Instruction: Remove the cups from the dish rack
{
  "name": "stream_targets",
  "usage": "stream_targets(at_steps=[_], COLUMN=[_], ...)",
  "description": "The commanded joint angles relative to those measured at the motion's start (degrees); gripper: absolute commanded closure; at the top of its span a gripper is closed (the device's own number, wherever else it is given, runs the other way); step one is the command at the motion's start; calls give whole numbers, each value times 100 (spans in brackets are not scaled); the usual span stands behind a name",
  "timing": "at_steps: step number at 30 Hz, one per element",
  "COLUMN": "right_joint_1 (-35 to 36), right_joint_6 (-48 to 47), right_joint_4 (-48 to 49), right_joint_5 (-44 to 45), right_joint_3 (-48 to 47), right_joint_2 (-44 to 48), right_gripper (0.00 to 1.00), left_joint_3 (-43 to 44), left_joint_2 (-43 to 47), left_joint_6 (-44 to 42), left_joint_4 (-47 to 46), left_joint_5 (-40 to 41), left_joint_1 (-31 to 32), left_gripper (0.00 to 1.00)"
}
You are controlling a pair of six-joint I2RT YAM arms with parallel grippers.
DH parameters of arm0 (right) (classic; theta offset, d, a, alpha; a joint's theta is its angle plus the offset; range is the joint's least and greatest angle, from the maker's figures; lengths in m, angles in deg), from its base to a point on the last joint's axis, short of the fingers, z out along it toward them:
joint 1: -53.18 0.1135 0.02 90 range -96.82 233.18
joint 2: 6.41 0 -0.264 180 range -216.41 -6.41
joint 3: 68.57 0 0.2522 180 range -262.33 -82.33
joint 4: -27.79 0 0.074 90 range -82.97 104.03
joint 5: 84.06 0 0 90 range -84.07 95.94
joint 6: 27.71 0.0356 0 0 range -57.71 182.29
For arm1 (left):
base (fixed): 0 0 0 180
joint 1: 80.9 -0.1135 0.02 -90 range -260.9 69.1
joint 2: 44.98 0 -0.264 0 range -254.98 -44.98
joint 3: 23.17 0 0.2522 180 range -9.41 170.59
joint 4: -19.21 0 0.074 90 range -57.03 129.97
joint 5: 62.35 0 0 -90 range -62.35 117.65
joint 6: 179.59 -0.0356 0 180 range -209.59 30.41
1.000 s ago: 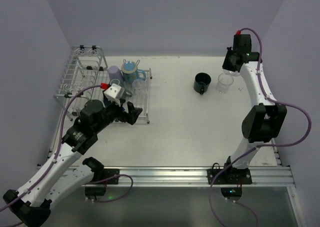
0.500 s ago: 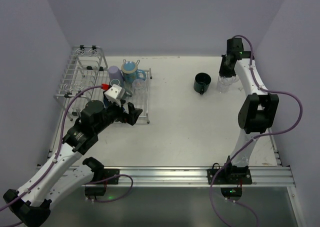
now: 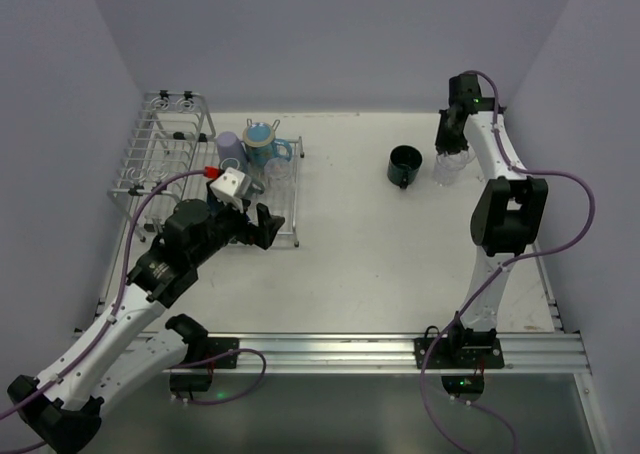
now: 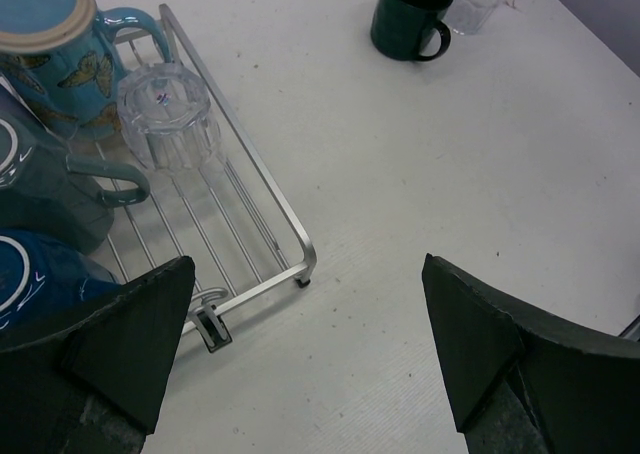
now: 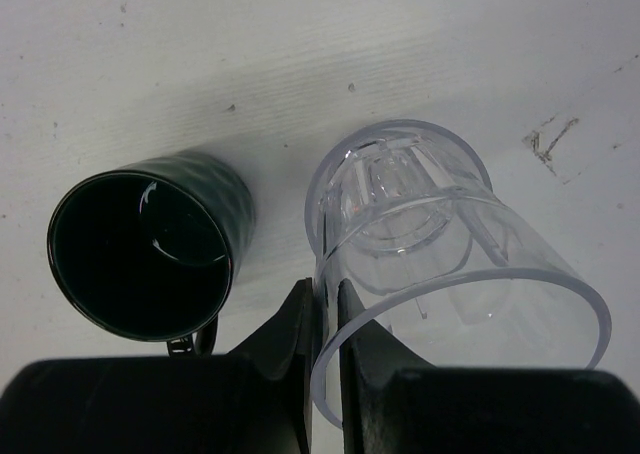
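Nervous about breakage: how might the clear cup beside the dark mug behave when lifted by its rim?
The clear cup looks smooth and thin-walled, so probably slippery. Pinched on one wall by the right hand, it may tilt.

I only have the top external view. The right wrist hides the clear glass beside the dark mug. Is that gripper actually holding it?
Observer: Yes. The right wrist view shows the right gripper shut on the clear glass, with the wall pinched at the rim, one finger inside and one outside.
Operator: Does the left one hold anything?
Observer: No. In the left wrist view the left gripper is open and empty, and the dish rack corner shows between its fingers.
Operator: And the glass in the rack?
Observer: The ribbed glass stands upside down on the grid.
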Motion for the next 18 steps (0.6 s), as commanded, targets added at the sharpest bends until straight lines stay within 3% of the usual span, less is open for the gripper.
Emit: stream_targets(at_steps=[1,3,14,18], right_joint_1=[4,4,12,12], right_joint_6=[-166,-166,-104,-52], right_joint_4=[-239,-274,-2,234], right_joint_5=[-23,-50,-269,-418], right_joint_3=[-430,-571,-563,-327], right_joint_2=[-92,-171,136,618], right_gripper=[100,100,53,48], left_joint_3=[15,32,374,551], left_joint_2=[-54,-106,-598,-827], left_joint_6=[-144,-109,409,726], left_joint_4=[-12,-12,75,85], left_joint_5=[50,94,498,797], left_joint_1=[8,16,8,16], left_gripper=[0,0,0,0])
